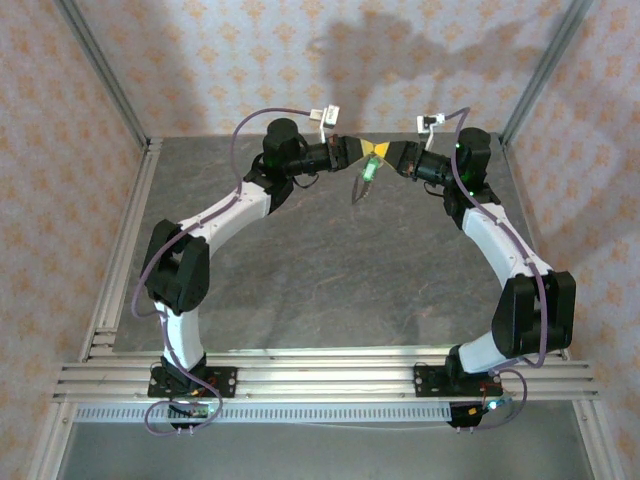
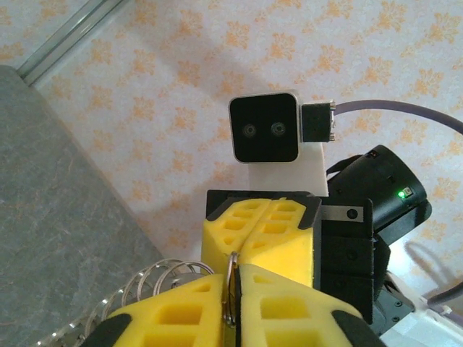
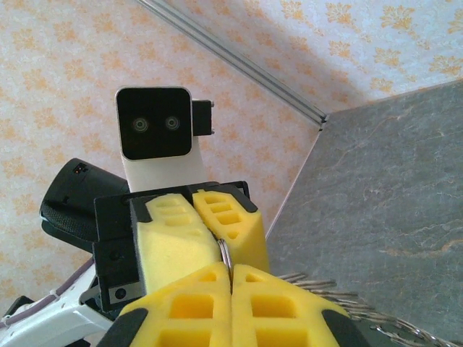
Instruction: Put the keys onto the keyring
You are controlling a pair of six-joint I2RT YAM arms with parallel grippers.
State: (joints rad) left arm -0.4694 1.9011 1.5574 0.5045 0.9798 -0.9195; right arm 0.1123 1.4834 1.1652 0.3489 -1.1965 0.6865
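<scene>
Both grippers meet tip to tip in the air over the back of the table. My left gripper (image 1: 367, 149) (image 2: 233, 269) is shut, and its yellow pads pinch a thin silvery metal keyring (image 2: 229, 285) edge-on. My right gripper (image 1: 386, 150) (image 3: 231, 273) is shut on the same keyring (image 3: 223, 250) from the opposite side. Each wrist view shows the other gripper's pads closed against the ring. The key, with its green head (image 1: 367, 172), hangs just below the meeting pads. I cannot tell how it is attached. Several thin silvery wire loops (image 2: 155, 278) (image 3: 340, 289) stick out beside the pads.
The grey stone-look table (image 1: 330, 270) lies well below the grippers. Patterned walls and aluminium corner posts (image 1: 100, 70) close in the back and sides. Aluminium rails (image 1: 320, 375) with both arm bases run along the near edge.
</scene>
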